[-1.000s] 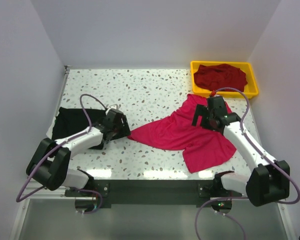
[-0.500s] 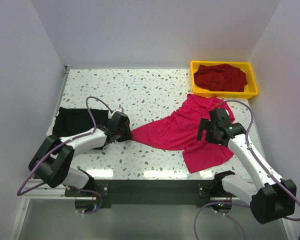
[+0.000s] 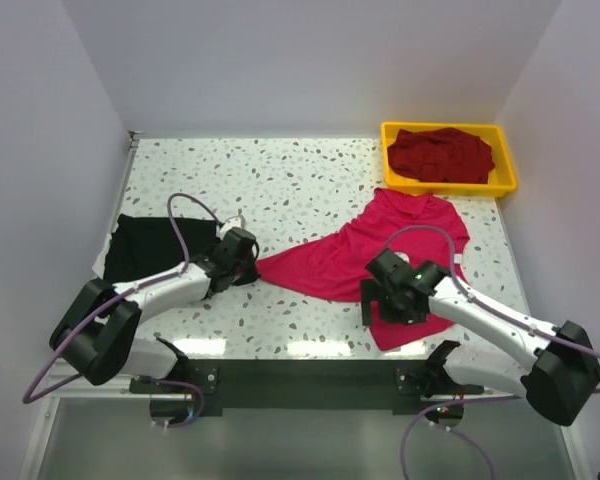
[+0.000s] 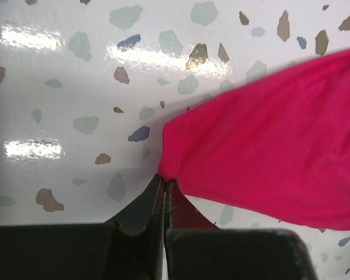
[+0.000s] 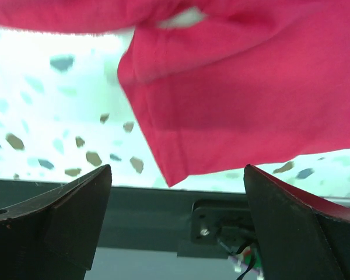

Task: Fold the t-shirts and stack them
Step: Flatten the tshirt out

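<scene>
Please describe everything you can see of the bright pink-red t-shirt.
The soft, plain pink-red t-shirt lies spread and wrinkled on the speckled table, right of centre. Its pointed left corner is pinched in the shut left gripper. The open right gripper hovers over its near hem, not gripping.

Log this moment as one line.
left pincer: shut on corner of bright pink fabric t-shirt | right pincer: open, at its near edge | fold: not begun
</scene>
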Robot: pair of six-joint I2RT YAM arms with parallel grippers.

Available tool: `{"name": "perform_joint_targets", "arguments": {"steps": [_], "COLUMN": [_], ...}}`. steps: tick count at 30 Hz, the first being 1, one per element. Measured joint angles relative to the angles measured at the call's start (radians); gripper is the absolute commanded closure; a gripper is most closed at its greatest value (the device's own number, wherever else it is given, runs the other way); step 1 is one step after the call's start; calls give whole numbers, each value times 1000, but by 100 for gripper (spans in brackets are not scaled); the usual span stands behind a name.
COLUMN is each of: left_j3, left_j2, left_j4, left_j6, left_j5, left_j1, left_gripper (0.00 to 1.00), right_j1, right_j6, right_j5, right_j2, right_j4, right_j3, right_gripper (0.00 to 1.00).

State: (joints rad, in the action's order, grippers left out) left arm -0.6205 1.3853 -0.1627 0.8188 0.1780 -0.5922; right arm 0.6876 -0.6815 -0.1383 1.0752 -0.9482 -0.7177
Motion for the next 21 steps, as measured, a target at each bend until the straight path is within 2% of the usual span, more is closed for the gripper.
{"name": "perform_joint_targets", "arguments": {"steps": [3, 4, 5, 13, 16, 19, 21], "left_j3": [9, 12, 14, 30, 30, 30, 30], "left_j2": [-40, -48, -53, -56, -56, -56, -56], "left_j4": [1, 1, 1, 4, 3, 3, 3], "left_j6": [-1, -2, -2, -2, -2, -2, -1], "left_j5": [27, 32, 35, 38, 43, 47, 47], "left_j1": [0, 0, 0, 0, 0, 0, 0], "left_gripper": [100, 100, 100, 100, 100, 100, 100], "right_j1": [100, 110, 113, 167, 177, 177, 177], "right_j6": [-61, -72, -82, -151, -168, -178, -178], "right_j5": [3, 2, 2, 54, 77, 90, 100], "right_j2": [51, 64, 78, 97, 53, 45, 75], "right_j4": [7, 13, 20, 64, 57, 65, 77], "right_j3": [33, 44, 53, 79, 99, 129, 150], "right_gripper": [8, 16, 27, 30, 39, 40, 45]}}
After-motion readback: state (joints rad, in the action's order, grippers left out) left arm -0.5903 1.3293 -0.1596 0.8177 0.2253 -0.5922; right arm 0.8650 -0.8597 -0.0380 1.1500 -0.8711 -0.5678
